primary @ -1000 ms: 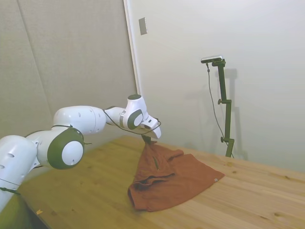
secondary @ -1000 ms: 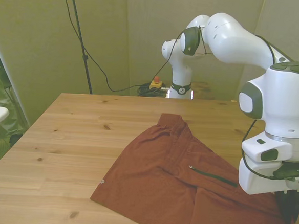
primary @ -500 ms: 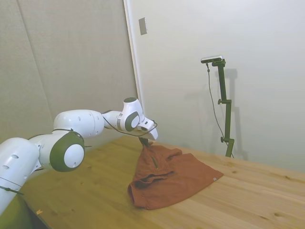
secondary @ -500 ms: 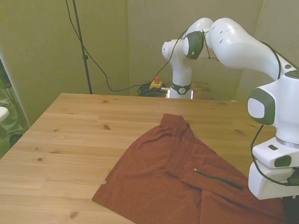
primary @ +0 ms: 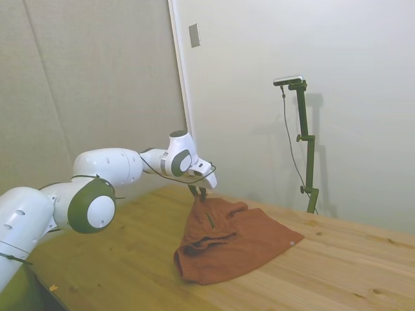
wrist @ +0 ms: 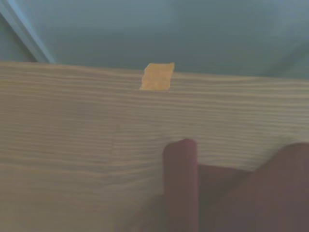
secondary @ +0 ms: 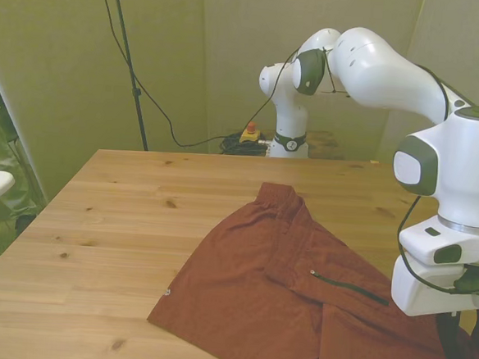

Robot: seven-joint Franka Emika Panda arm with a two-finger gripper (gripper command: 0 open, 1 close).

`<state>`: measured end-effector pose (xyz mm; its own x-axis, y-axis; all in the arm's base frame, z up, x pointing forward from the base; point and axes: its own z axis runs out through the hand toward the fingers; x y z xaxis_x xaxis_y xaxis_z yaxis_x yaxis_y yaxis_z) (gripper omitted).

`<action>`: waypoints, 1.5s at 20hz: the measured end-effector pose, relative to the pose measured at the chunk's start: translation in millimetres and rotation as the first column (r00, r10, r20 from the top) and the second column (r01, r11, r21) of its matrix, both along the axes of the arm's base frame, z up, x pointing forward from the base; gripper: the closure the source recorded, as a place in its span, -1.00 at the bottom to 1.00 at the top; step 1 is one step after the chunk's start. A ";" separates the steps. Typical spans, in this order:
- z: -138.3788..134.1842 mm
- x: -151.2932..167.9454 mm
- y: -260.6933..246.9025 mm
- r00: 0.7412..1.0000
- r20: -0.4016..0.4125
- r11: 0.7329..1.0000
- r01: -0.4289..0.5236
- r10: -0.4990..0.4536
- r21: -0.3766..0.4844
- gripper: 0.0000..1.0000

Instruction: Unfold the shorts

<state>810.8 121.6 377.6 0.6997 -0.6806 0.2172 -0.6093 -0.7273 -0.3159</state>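
Shorts [secondary: 297,298] lay on the wooden table [secondary: 122,212], near the front view's right and near edge. Most of the cloth was spread flat; one corner was pulled up into a peak under my gripper [primary: 200,192]. The dark pocket zip [secondary: 349,287] showed on top, and the small pale tag [secondary: 167,290] sat at the hem on the front view's left.

My gripper was pinched narrow on that raised corner, holding cloth just above the table. In the front view the fingers [secondary: 450,342] sat low against the fabric at the picture's right edge.

Change over the last second: my wrist came down and back a little in the side view, so the peak got shorter. The spread part slid slightly toward the front view's right, tag included. The layout barely moved in the last half second.

My read: the drag has mostly run its course. A fold still ran along the zip side, and the side view showed a bunched roll [primary: 201,245] at the near hem. So not fully open yet.

Wrist view showed only blurred red cloth [wrist: 231,193], table grain and a small yellow tape mark [wrist: 157,76].
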 end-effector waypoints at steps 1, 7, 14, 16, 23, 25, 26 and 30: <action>4.6 -0.2 -2.7 1.000 0.002 1.000 0.003 -0.003 -0.004 -1.00; 42.9 -14.5 -28.6 1.000 -0.012 0.999 0.017 -0.018 -0.045 -1.00; 49.6 -48.8 -72.4 0.999 -0.021 0.995 0.040 -0.042 -0.097 -1.00; 46.1 -61.4 -82.6 0.998 -0.028 0.994 0.051 -0.053 -0.096 -1.00; 26.4 -136.3 -109.7 0.998 -0.044 0.994 0.037 -0.042 -0.100 -1.00; 23.0 -157.3 -117.8 0.999 -0.034 0.995 0.016 -0.019 -0.100 -1.00; 22.4 -168.9 -126.9 0.999 -0.031 0.995 0.008 -0.011 -0.100 -1.00; 18.5 -220.8 -171.2 1.000 -0.026 0.996 -0.008 0.006 -0.090 -1.00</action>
<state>590.0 -49.6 396.0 0.7103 -0.6544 0.2593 -0.6113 -0.7562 -0.2336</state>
